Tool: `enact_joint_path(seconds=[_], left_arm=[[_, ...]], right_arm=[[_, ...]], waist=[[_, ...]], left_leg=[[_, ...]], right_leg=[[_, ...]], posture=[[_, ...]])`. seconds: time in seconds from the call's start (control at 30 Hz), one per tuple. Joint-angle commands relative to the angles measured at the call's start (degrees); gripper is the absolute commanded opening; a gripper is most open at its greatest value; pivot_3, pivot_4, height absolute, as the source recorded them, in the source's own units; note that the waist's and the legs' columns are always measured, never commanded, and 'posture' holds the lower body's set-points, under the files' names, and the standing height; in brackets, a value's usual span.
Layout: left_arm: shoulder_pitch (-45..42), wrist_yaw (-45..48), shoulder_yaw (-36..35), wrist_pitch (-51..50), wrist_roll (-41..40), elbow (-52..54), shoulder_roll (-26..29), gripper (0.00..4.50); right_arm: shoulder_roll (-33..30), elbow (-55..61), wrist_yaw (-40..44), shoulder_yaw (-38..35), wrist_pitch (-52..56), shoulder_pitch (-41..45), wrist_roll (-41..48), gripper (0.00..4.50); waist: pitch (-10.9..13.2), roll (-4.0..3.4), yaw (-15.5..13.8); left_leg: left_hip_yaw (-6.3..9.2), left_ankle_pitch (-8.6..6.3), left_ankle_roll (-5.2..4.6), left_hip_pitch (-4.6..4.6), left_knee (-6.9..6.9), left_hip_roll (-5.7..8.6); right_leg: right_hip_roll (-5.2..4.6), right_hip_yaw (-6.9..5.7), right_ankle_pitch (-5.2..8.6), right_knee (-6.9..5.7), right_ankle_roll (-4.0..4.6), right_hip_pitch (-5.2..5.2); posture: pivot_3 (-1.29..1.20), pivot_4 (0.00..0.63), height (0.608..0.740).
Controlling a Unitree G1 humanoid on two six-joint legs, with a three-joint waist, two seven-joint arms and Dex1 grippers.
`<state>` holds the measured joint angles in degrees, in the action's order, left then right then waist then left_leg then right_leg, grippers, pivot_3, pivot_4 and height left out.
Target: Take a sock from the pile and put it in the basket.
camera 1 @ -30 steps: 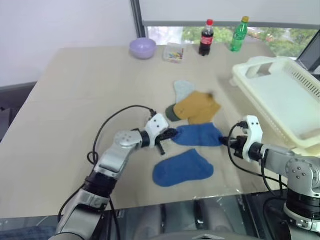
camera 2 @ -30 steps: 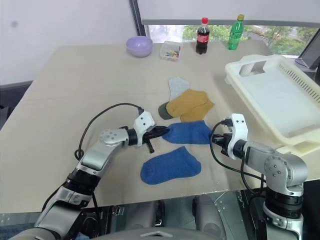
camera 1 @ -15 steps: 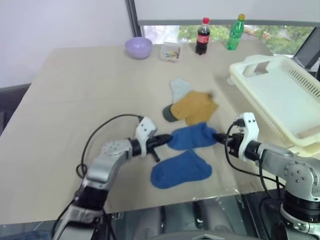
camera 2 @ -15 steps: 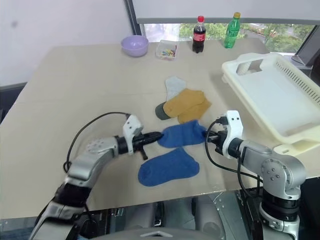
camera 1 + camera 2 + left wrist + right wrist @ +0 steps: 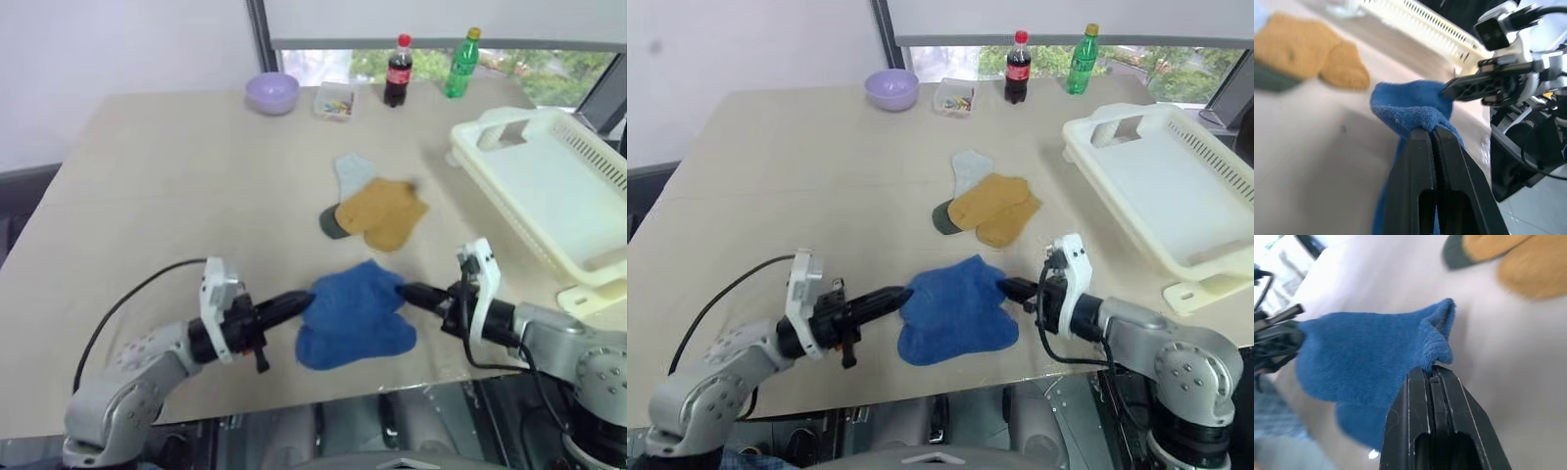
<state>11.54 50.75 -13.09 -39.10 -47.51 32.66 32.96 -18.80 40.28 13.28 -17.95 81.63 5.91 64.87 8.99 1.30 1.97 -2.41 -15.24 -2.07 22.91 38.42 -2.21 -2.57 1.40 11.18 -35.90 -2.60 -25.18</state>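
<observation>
Sock [image 5: 353, 294] pinched between both tools

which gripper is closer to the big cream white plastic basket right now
Right. The right gripper sits just short of the cream-white slotted plastic basket's near edge, pinching a royal blue sock; the left gripper holds that sock's far end.

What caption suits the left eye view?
Both grippers, left and right, hold a soft royal blue sock above another.

A beige table [image 5: 147, 196] fills the room's middle, a white wall [image 5: 118, 49] at 10 o'clock, a window [image 5: 549, 73] at 1.
</observation>
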Motion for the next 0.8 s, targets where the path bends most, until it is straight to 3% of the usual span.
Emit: enact_joint_path(seconds=[0.03,0.17,0.43,0.8], left_arm=[[4.34,1.83,-1.91,2.88,-0.13,2.79,1.42,0.02],[10.26,4.99,-0.47,8.26,4.61,1.87,2.91,0.02],[15.41,8.22,3.22,19.61,11.13,-2.48,0.08,0.02],[14.47,9.78,5.39,28.03,14.30,-8.71,-2.46,0.02]], right_arm=[[-2.31,3.55,0.39,-0.95,-1.88,-4.46,7.07,0.00],[-5.26,4.60,-1.37,0.45,-4.74,-10.22,11.47,0.00],[-10.30,4.18,-7.12,4.20,-11.35,-12.75,17.02,0.00],[-16.24,2.33,-10.97,8.22,-18.74,-12.40,20.89,0.00]], waist=[[0.00,0.00,0.00],[0.01,-0.01,0.12],[0.02,0.02,0.09],[0.02,0.04,-0.16]], left_leg=[[-0.01,0.00,0.00,-0.01,0.00,0.00],[-0.09,-0.01,0.01,-0.01,-0.06,-0.02],[-0.14,-0.02,0.03,-0.01,-0.04,-0.02],[-0.16,-0.01,0.02,0.32,-0.05,-0.01]], right_leg=[[-0.02,0.00,0.00,0.00,0.00,0.00],[-0.04,0.03,0.02,0.04,0.01,-0.04],[-0.19,0.06,0.01,0.08,0.00,-0.07],[-0.16,0.05,0.01,0.09,0.00,-0.36]], posture=[[0.00,0.150,0.740],[0.00,0.150,0.740],[0.00,0.150,0.740],[0.00,0.150,0.740]])
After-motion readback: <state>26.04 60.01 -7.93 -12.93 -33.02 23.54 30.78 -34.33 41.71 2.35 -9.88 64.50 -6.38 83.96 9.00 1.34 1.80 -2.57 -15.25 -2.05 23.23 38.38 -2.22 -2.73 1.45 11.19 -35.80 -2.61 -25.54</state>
